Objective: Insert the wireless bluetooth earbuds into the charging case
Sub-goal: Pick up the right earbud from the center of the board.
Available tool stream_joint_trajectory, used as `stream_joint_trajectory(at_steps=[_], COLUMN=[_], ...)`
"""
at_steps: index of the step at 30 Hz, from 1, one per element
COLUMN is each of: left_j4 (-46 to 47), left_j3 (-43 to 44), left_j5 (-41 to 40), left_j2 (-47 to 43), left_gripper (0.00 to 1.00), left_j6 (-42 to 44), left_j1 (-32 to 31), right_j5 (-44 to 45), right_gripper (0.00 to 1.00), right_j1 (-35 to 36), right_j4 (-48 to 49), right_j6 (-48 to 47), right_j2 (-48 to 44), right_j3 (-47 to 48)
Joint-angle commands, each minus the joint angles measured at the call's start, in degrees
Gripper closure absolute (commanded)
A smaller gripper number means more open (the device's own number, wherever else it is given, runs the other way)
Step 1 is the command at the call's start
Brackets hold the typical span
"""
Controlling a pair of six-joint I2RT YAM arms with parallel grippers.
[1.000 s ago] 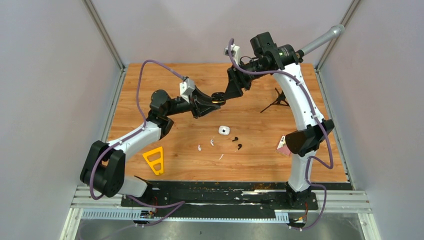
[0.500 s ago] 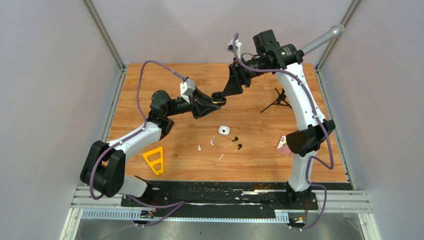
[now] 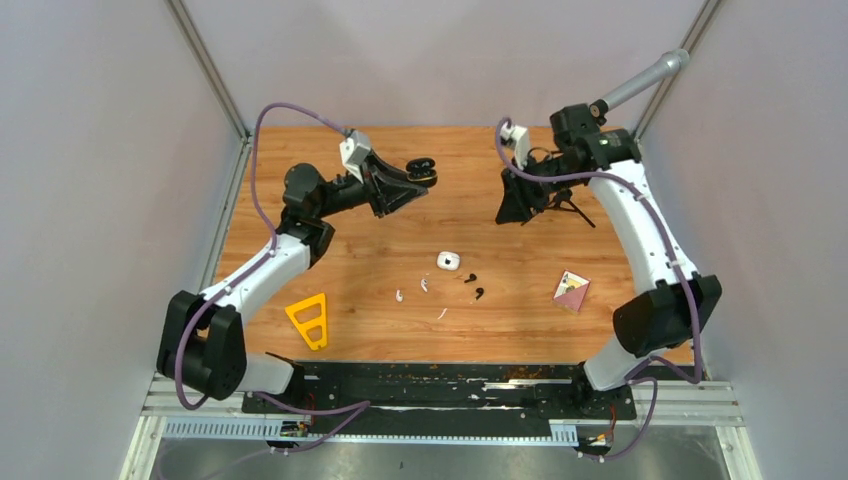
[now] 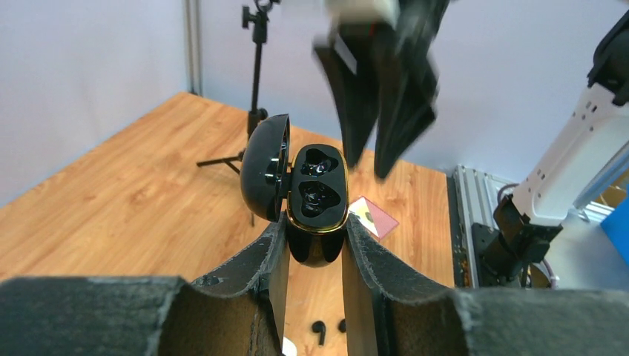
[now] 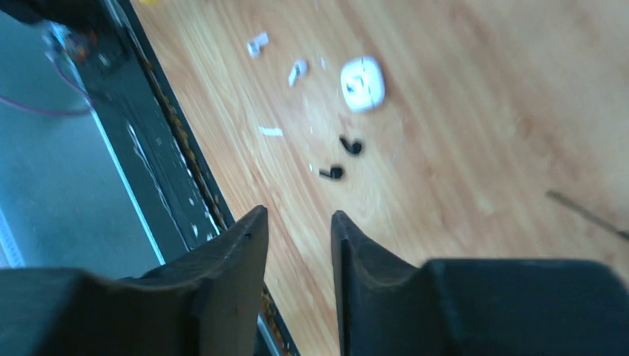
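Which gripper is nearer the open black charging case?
Left. The left gripper holds the black charging case clamped; the right gripper hangs open, apart from it, by the tripod.

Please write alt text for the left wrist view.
The left fingers clamp an open black charging case, its two wells apparently empty. The blurred right fingers hang beyond it, above a wooden table with two black earbuds.

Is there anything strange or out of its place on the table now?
One thing: a thin white sliver lies loose on the table near the two white earbuds. It is thinner than they are; what it is, I cannot tell.
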Motion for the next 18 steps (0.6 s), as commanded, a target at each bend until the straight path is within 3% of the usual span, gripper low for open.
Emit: stream_joint_trajectory(at_steps=[1, 9, 11, 14, 16, 18], left_j4=[-3.2, -6.9, -7.3, -7.6, -8.2, -8.7], left_j3=[4.3, 0.5, -0.2, -0.5, -0.4, 0.1], left_j5=[-1.0, -2.3, -1.9, -1.9, -1.7, -1.4], left_j2=[-4.6, -8.8, -9.6, -10.2, -10.2, -10.0], left_gripper=[1.0, 1.0, 1.0, 1.0, 1.0, 1.0], left_j6=[-1.5, 1.0, 1.7, 2.0, 2.1, 2.5], left_j1=[2.8, 6.4, 6.6, 6.7, 7.0, 7.1], right_j5=[9.1, 16.6, 13.9, 9.6, 9.4, 11.5], right_gripper=[0.68, 0.73, 0.71, 0.69, 0.68, 0.68], right_j1=[2.7, 7.3, 8.2, 9.6, 9.4, 9.4], right_j4=[7.2, 11.8, 9.0, 2.2, 5.0, 11.9], right_j6=[-0.4, 6.5, 2.3, -13.6, -20.7, -21.0], right_j2=[3.1, 13.1, 15.3, 16.6, 14.1, 10.6], right_j3=[-12.1, -12.2, -10.2, -8.9, -13.4, -19.7])
